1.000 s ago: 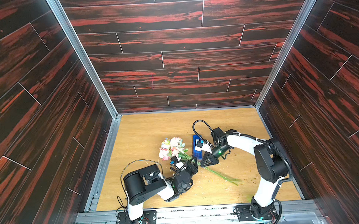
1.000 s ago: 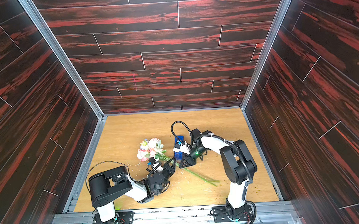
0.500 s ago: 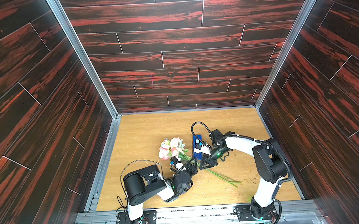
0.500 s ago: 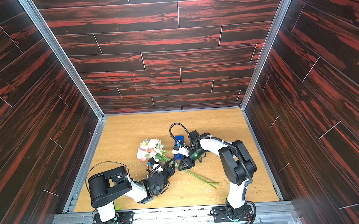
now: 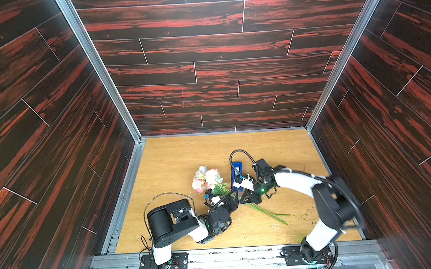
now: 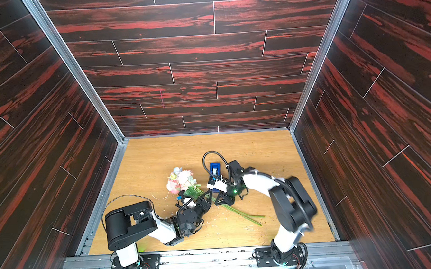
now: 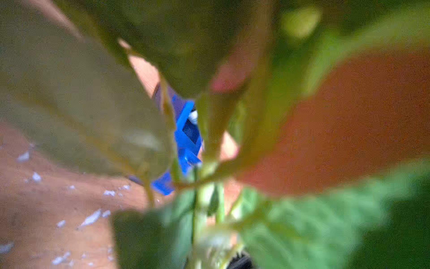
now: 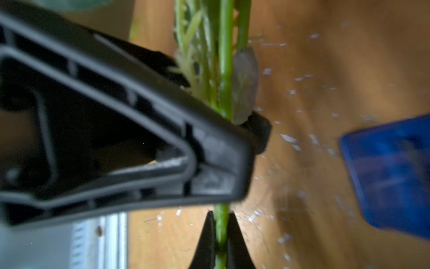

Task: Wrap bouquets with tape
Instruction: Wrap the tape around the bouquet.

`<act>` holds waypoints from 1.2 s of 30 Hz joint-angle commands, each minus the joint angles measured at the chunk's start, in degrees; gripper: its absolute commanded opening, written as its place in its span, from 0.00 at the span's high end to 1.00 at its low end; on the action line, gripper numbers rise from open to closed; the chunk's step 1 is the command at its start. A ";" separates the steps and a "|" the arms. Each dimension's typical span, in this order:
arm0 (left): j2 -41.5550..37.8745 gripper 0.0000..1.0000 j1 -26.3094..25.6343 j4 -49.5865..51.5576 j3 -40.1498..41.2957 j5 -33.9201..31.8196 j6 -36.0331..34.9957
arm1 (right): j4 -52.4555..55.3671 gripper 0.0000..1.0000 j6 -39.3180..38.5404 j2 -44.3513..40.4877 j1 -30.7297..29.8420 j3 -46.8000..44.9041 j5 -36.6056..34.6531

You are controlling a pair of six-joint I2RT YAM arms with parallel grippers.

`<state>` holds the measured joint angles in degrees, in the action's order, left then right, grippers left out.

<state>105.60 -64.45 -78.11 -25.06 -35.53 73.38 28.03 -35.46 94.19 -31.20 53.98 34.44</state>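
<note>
Bouquet (image 5: 220, 189) lies on the counter (image 5: 175, 167) in both top views. Its blooms sit just left of the dispenser (image 5: 237, 168), and its stems run on from beside the dispenser's near end toward the robot. The left claw (image 5: 235, 195) and the right claw (image 5: 242, 201) meet nose to nose on the stems, just nearer than the dispenser.

In the left wrist view, blurred leaves of the bouquet fill nearly everything, and the dispenser (image 7: 187, 135) shows blue through a gap. The left claw itself is hidden here, so I cannot tell how wide it stands.

In the right wrist view, the right claw (image 8: 221, 233) is pinched tight on a green stem, with the dispenser (image 8: 391, 177) near, off to one side. The left claw reaches across the stems farther up, but its own finger hides its gap. A grey, see-through flap that seems to be tape (image 8: 244, 86) clings to the stems there.

The step looks like binding the stems. To do it well, the right claw should hold firm while the left claw presses the flap round the bunch. It should go gently, since thin stems are likely to splay or slip, and stay clear of the dispenser.
</note>
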 commanded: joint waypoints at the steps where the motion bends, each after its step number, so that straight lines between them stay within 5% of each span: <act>1: 0.10 0.56 -0.14 -2.67 -0.58 -0.69 1.40 | -7.82 1.00 0.75 -4.92 -2.69 -3.48 -6.61; 9: 0.39 0.57 -0.14 -2.68 -0.78 -1.31 1.67 | -12.84 1.00 -0.34 -7.51 -8.13 -5.91 -18.71; 16: 0.99 0.80 -0.15 -2.72 -1.31 -1.28 1.85 | -16.40 1.00 -1.32 -9.61 -10.84 -7.45 -25.30; 24: 1.76 0.95 -0.15 -2.73 -2.18 -1.39 1.93 | -15.88 1.00 -1.80 -12.17 -11.63 -8.12 -24.14; 34: 1.45 0.99 -0.16 -2.75 -1.66 -2.11 1.90 | -9.10 1.00 -0.94 -15.20 -11.80 -6.63 -23.01; 36: 1.45 0.99 -0.15 -2.75 -1.61 -1.79 1.68 | -6.32 0.87 -0.23 -15.82 -11.92 -5.78 -21.42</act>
<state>106.89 -64.69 -79.77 -25.85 -37.78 75.44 16.62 -34.50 81.06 -41.82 46.52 8.14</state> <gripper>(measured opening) 0.146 0.108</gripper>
